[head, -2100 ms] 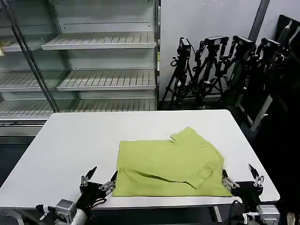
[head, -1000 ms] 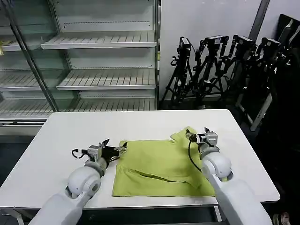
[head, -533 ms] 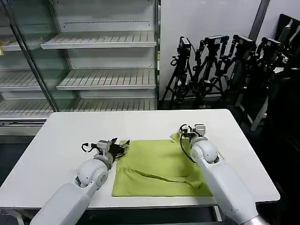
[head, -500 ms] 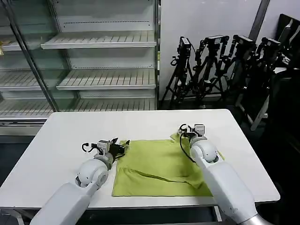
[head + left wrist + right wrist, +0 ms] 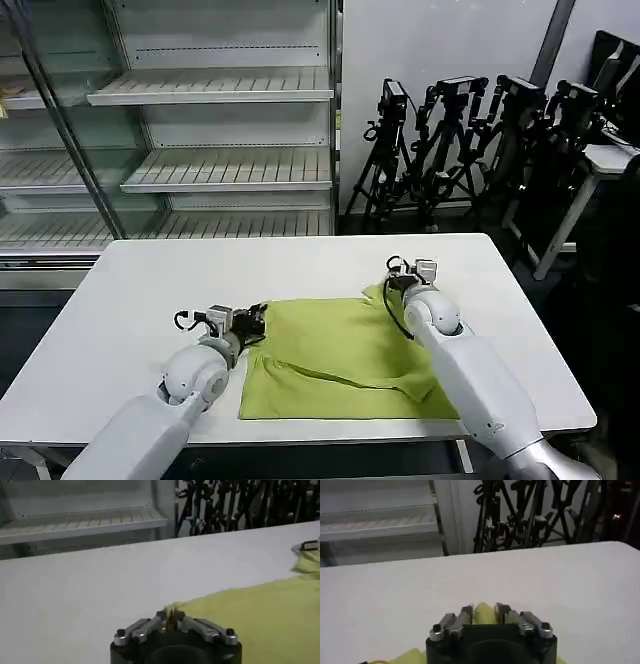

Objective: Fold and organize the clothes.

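Observation:
The clothes are one lime yellow-green T-shirt (image 5: 340, 355), lying partly folded on the white table (image 5: 140, 290), nearer the front right. My left gripper (image 5: 256, 320) sits at the shirt's far left corner, its fingers pinched on the hem (image 5: 172, 614). At the far right corner, by the sleeve, my right gripper (image 5: 394, 286) is shut on a bunched fold of the fabric (image 5: 484, 612). In the left wrist view the shirt (image 5: 260, 615) spreads away over the table, with the right gripper (image 5: 307, 545) small at the far side.
An open-fronted shelving unit (image 5: 200, 170) stands behind the table. A row of black tripods (image 5: 470, 140) fills the back right. The table's left half and far strip are bare white surface; its front edge runs just below the shirt.
Both arms swung from the table's front edge, with fingers spread, to the shirt's far corners. In the last half second the fingers closed on the fabric and the arms barely shifted.

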Tool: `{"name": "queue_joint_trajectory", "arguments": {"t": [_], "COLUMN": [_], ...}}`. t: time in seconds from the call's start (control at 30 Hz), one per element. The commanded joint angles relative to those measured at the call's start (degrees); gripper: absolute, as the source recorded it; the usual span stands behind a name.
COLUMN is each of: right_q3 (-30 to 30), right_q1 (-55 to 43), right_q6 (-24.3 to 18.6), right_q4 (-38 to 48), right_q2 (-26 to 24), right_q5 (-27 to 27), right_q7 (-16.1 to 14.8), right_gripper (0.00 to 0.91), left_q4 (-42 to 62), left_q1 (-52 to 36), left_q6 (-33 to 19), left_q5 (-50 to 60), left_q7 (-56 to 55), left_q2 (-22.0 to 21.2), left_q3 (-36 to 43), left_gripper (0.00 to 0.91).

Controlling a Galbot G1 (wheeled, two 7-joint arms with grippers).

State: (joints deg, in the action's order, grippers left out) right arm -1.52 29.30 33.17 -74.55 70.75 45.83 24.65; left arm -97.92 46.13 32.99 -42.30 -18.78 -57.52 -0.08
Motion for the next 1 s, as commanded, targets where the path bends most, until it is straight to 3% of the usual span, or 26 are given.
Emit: {"name": "queue_joint_trajectory", "arguments": {"t": [0.03,0.27,0.43,0.73,1.0], "right_q3": [0.4,-1.0,-1.2,-3.2,-8.2], "right_q1": [-0.6,0.1,0.8,4.1,12.9], "right_q6": [0.2,-0.2,-3.3,-5.4,-5.3], "right_q4": [1.5,-1.4,-5.0,-14.9,-25.0], "right_q2": [0.2,0.4,-0.5,-3.7,-8.8], "right_q5": [2.2,-0.2,-3.2,-6.3,-8.0], "right_q7": [0.0,-1.0,-2.4,-4.1,-5.5], "right_gripper": [0.0,0.0,0.0,0.0,0.0], "left_q4": [0.1,-0.7,-3.0,-6.0,-10.3], "left_q1": [0.5,-0.8,-1.1,0.6,3.8], "left_q6": [0.1,0.0,-0.3,-0.4,-0.5], "left_q5": [-0.4,-1.2,-1.8,-2.0,-1.8], "left_q7": [0.0,-0.2,-0.2,0.0,0.6], "left_q2": [-0.1,-0.4,-0.2,0.2,2.4], "left_q3": [0.3,-0.7,-1.9,-2.9,-4.5], "left_gripper": [0.03,0.03,0.03,0.03,0.03]}}
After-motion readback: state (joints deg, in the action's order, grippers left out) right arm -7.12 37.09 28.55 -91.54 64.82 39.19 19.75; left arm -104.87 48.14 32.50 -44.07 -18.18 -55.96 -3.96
